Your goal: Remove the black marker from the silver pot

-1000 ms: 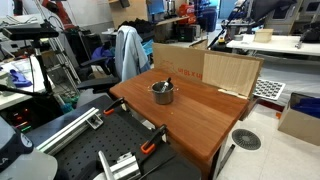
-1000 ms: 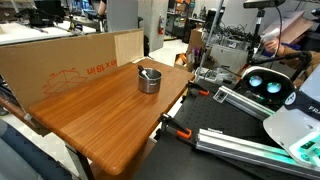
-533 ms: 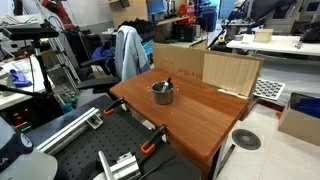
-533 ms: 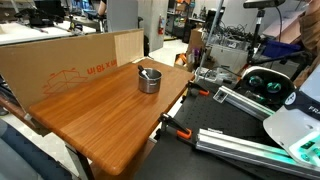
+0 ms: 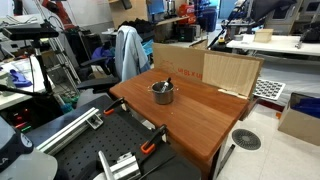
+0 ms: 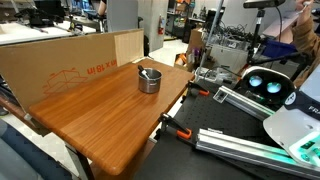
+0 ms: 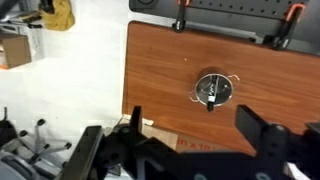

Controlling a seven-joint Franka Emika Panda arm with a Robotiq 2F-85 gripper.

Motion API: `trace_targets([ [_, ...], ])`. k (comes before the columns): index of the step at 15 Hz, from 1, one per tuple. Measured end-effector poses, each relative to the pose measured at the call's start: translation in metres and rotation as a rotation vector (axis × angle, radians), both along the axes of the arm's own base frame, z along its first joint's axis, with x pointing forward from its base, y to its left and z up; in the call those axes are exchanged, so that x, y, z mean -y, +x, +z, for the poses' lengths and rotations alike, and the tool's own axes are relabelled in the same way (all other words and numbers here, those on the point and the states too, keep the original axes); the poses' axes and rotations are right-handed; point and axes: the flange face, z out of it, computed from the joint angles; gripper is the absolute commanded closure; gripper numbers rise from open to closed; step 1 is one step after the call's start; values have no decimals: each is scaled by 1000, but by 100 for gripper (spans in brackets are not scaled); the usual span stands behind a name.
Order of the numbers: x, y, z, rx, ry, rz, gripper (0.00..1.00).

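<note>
The silver pot (image 5: 162, 92) stands on the wooden table (image 5: 190, 115) midway between its front and back edges; it also shows in an exterior view (image 6: 149, 80) and from high above in the wrist view (image 7: 213, 90). The black marker (image 7: 211, 98) lies inside the pot, leaning over the rim; it shows as a dark stick in both exterior views (image 5: 167, 84) (image 6: 144, 71). My gripper (image 7: 195, 130) is open and empty, with its fingers (image 7: 257, 128) wide apart, high above the table. The arm's white lower part shows at the edge of both exterior views.
A cardboard panel (image 6: 60, 65) stands along the table's back edge. Orange-tipped clamps (image 7: 181, 14) grip the black bench's edge, beside the table. Metal rails (image 6: 250, 145) and robot base parts lie in front. A cluttered lab and a chair with a coat (image 5: 128, 52) surround the table.
</note>
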Motion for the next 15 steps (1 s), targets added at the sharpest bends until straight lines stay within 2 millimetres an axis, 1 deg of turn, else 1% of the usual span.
trace_targets([
  [3, -5, 11, -16, -11, 12, 65, 0],
  [5, -8, 21, -33, -36, 27, 115, 0],
  [10, -9, 43, -82, -125, 117, 174, 0],
  [15, -11, 68, -132, -242, 207, 173, 0],
])
